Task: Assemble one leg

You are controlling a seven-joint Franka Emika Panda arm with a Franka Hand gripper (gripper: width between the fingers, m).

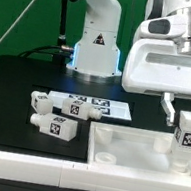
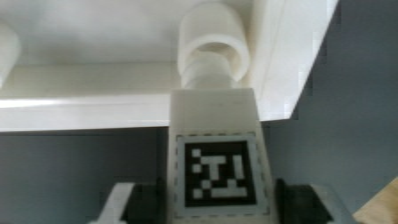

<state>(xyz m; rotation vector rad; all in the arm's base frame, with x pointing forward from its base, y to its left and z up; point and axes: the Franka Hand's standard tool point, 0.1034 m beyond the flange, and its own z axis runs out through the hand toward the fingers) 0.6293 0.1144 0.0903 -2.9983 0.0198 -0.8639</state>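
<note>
My fingers (image 2: 125, 205) are clamped on the leg (image 2: 221, 130), held at a corner of the square panel (image 1: 124, 149), near the worktop's edge at the exterior view's right. Risk: if the peg end meets the panel tilted or off-centre, it may jam and twist in my grip.

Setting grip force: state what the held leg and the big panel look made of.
The leg: probably hard white plastic, smooth, matte, with crisp moulded edges. The panel: apparently the same white plastic, smooth with a raised rim.
</note>
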